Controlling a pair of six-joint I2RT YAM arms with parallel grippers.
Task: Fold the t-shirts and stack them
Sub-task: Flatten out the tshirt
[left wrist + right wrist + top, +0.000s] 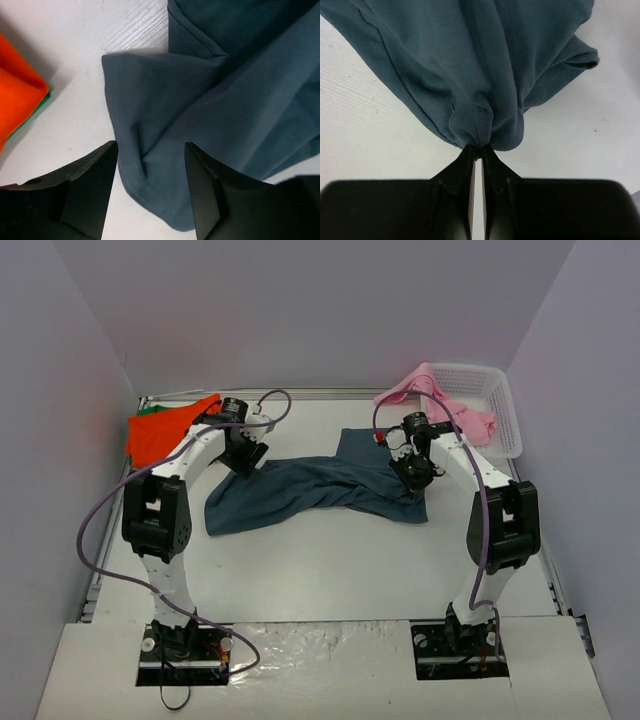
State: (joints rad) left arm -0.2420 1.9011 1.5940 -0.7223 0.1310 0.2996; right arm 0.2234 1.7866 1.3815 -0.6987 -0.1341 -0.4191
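Right end effector (479,148) is pinching a bunched edge of the slate-blue t-shirt (300,492) lying on the surface (330,570), left end effector (150,155) is hovering parted over its other end, and the green t-shirt (44,102) is mostly hiding under the orange-red t-shirt (15,95).

There was room to pass over the bare near half of the table (330,575). The blue shirt (300,495) lay across the middle. The orange shirt (160,432), maybe with a green shirt (41,104) under it, filled the far-left corner. The basket (497,412) and pink shirt (440,400) blocked the far right.
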